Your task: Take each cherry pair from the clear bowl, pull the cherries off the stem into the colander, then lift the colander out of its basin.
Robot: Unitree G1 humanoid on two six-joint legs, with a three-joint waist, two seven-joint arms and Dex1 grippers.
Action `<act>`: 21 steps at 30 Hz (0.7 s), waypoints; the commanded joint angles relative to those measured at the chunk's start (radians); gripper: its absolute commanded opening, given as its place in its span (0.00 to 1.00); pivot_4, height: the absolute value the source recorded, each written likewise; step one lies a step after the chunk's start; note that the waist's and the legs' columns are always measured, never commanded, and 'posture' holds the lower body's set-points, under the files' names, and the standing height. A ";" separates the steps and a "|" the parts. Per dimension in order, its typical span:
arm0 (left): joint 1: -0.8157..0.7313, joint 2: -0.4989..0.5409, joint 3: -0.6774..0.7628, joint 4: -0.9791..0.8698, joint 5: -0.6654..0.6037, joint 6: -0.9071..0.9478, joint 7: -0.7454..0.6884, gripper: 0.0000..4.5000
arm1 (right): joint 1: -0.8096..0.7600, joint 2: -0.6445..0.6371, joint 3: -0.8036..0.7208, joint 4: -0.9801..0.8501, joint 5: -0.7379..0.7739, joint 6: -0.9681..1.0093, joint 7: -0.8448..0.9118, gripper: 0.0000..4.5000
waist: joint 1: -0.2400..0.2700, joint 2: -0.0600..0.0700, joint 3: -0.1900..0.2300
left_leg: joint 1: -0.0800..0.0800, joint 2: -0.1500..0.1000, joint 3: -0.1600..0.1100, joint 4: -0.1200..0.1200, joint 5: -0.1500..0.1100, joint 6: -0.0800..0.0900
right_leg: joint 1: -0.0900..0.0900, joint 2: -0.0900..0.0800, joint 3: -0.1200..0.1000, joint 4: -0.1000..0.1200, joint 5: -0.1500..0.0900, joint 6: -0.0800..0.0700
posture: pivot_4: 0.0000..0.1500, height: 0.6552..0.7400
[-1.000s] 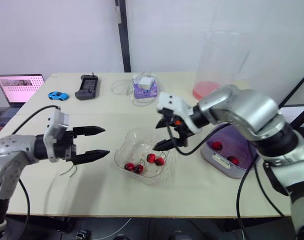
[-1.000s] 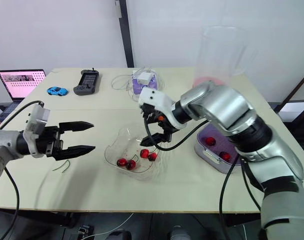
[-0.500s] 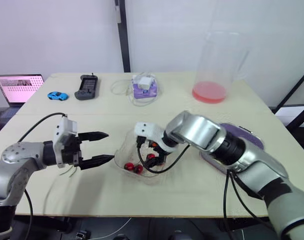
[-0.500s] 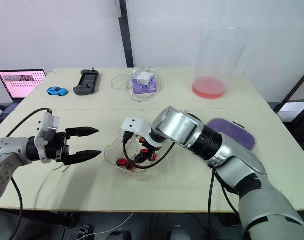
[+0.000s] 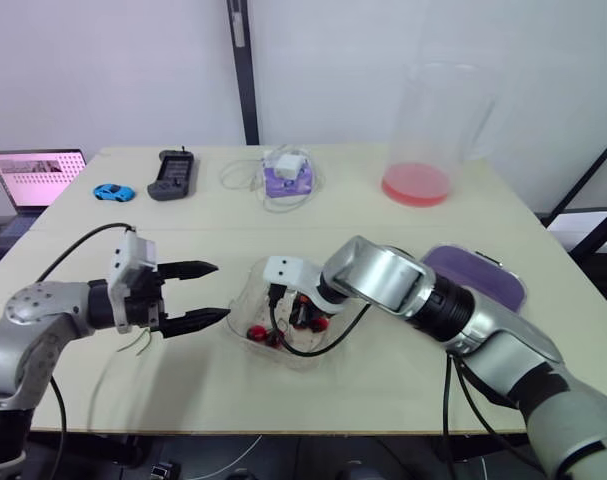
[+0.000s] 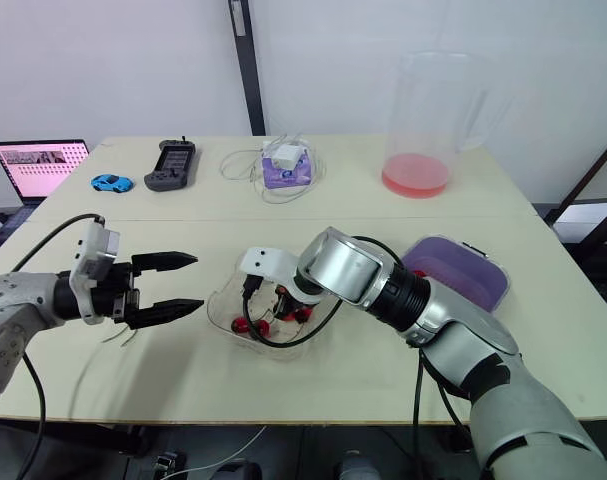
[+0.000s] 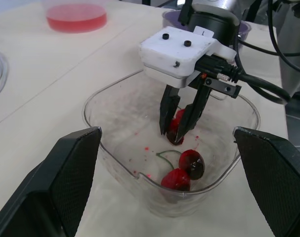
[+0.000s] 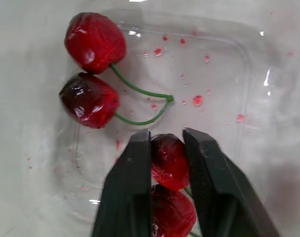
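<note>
The clear bowl (image 5: pixel 245 300) sits mid-table with two cherry pairs in it. My right gripper (image 8: pixel 165 134) reaches down into the bowl, its fingers shut on one dark red cherry (image 8: pixel 168 160), whose partner (image 8: pixel 172 212) lies between the fingers lower down. The other cherry pair (image 8: pixel 93 69) lies loose beside it, joined by green stems. My left gripper (image 5: pixel 211 292) hovers open just left of the bowl, fingers pointing at it. The purple colander in its basin (image 6: pixel 483 262) stands to the right, partly hidden behind my right arm.
A tall clear pitcher with pink liquid (image 5: pixel 438 130) stands at the back right. A purple box with cables (image 5: pixel 286 175), a black controller (image 5: pixel 172 172), a blue toy car (image 5: pixel 114 190) and a laptop (image 5: pixel 33 178) line the back left. Loose stems (image 5: pixel 138 345) lie under my left gripper.
My right gripper has come down from above the bowl into it and closed on a cherry. My left gripper has edged a little closer to the bowl, staying open.
</note>
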 commanded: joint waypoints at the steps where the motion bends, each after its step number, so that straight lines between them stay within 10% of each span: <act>1: -0.017 0.003 0.008 -0.011 -0.001 -0.010 0.002 1.00 | -0.034 -0.012 0.009 -0.046 -0.021 -0.057 0.041 0.26 | -0.003 0.000 0.000 | 0.000 0.000 0.000 0.000 0.000 0.000 | 0.000 0.000 0.000 0.000 0.000 0.000 | 1.00 0.92; 17: -0.021 -0.014 -0.002 -0.011 0.003 -0.020 0.014 1.00 | -0.077 -0.047 0.022 -0.061 -0.160 -0.302 0.244 0.26 | -0.009 0.000 0.000 | 0.000 0.000 -0.001 0.000 0.000 0.000 | 0.000 0.000 -0.001 0.000 0.000 0.000 | 1.00 0.92; 21: -0.027 -0.020 -0.012 -0.005 -0.003 -0.010 0.006 1.00 | -0.088 -0.046 0.002 -0.066 -0.169 -0.191 0.218 0.55 | -0.010 0.000 0.000 | 0.000 0.000 -0.001 0.000 0.000 0.000 | 0.000 0.000 -0.001 0.000 0.000 0.000 | 1.00 0.92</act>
